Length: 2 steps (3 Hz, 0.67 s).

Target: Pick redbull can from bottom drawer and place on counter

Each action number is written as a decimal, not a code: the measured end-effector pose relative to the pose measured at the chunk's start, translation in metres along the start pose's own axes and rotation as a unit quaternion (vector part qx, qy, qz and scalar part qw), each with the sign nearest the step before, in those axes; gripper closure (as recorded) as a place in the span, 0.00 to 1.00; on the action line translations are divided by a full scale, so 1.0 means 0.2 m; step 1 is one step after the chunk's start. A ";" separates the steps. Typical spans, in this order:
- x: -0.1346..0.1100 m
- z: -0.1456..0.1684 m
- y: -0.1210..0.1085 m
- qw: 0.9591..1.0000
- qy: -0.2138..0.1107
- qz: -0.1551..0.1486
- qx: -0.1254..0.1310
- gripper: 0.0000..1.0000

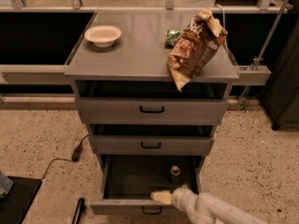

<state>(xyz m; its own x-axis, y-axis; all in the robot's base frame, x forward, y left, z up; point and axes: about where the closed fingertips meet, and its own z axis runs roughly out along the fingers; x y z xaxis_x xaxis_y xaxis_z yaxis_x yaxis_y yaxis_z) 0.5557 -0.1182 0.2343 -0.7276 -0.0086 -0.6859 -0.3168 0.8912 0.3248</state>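
The bottom drawer [111,183] of the grey cabinet stands pulled open. Inside it, toward the back right, the redbull can [175,172] stands upright, small and dark with a silver top. My gripper [160,196] reaches in from the lower right on a white arm, its pale tip low over the drawer's front edge. It sits in front of the can and slightly to its left, apart from it. The counter [135,50] forms the flat grey top of the cabinet.
A white bowl [103,34] sits on the counter's left. A brown chip bag [196,46] overhangs its right front edge, with a green packet [173,36] behind it. The two upper drawers are slightly open. A black cable and plug [77,152] lie on the speckled floor at left.
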 end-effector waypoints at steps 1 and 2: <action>0.07 -0.10 0.04 1.000 0.000 0.020 0.015 0.00; 0.07 -0.10 0.04 1.000 0.000 0.020 0.015 0.00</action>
<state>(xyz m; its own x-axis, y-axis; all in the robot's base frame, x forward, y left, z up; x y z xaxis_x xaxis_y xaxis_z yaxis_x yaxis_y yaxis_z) 0.5300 -0.1199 0.2412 -0.7400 0.0276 -0.6720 -0.2689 0.9037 0.3333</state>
